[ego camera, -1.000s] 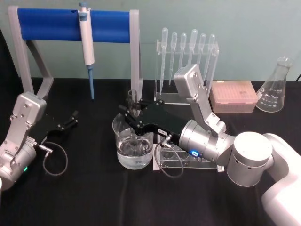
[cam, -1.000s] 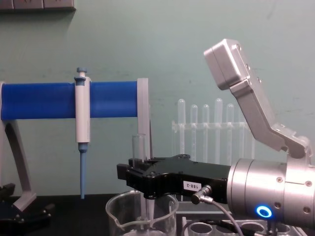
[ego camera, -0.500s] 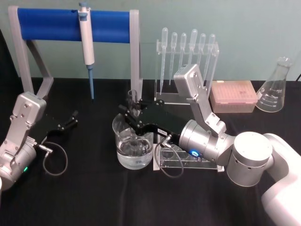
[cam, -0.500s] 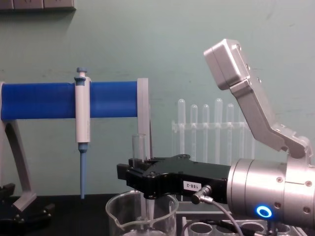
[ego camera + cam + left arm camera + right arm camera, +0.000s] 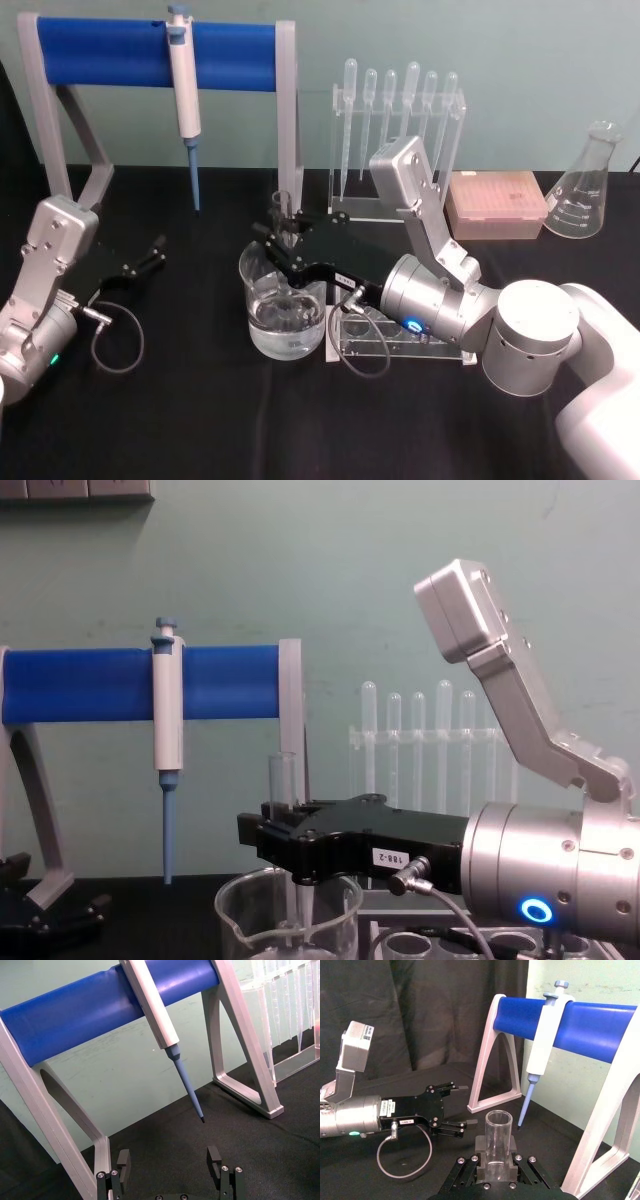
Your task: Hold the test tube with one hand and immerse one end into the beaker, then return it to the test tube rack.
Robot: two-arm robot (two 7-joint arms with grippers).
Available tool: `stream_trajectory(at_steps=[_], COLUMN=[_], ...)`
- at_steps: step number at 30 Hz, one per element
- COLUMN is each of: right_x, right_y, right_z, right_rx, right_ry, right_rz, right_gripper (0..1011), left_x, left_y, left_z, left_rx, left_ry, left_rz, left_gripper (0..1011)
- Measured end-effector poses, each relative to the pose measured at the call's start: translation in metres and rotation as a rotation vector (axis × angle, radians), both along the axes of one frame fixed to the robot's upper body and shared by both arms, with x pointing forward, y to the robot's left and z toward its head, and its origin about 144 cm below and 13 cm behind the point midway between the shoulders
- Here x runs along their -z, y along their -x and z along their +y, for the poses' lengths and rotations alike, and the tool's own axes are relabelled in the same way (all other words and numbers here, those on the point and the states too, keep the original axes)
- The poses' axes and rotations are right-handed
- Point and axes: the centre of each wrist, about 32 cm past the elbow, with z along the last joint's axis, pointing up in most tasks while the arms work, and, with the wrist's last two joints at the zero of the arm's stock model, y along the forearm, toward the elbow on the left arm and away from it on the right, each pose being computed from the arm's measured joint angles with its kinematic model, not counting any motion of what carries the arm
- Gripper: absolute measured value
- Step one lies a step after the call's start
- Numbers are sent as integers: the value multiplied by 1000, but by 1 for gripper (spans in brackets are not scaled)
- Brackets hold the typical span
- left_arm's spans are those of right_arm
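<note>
Immersion step.
Right end effector [image 5: 283,232] grips test tube [image 5: 283,780] upright, so its base enters beaker [image 5: 285,340]; left end effector [image 5: 155,252] parked, spread.

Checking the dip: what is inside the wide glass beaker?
The wide clear glass beaker holds clear liquid, and the clear round-bottomed test tube, held by the black right gripper, stands in it. Its lower part shows below the gripper, reaching down to the liquid.

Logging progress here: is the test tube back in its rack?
No, the right gripper holds the test tube upright, its lower end reaching down inside the beaker.
</note>
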Motion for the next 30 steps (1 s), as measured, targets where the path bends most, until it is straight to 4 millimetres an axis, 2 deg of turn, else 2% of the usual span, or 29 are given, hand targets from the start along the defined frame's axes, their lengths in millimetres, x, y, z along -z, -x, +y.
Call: stream_trajectory(at_steps=[30], right_x=[0], right_y=[0], right_z=[0], right_rx=[0], right_ry=[0], right_rz=[0], right_gripper=[227], left_x=[0], left_y=[0], left_z=[0], left_rx=[0], left_ry=[0], left_rz=[0], left_gripper=[1000])
